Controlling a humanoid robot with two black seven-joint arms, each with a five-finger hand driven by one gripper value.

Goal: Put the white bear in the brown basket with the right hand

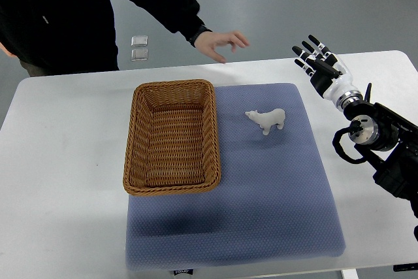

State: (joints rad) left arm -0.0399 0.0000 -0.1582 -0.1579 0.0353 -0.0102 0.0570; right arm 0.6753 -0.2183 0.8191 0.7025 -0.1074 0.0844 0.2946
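status: white bear [266,120] on blue mat [274,187], centre-right; brown basket [172,136] empty, left; my right hand [316,55] (fingers spread, holding nothing) upper right; everything pending.

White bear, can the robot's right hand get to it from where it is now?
Probably yes. The white bear lies alone on the blue mat, apart from the brown basket. The right hand, open and empty, has bare table between. A person's hand hovers farther back, off that path.

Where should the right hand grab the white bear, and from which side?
Grip the bear across its body, coming from above and the right. It lies on its side on the mat, head toward the basket, one flank exposed, and the open right hand is on that side.
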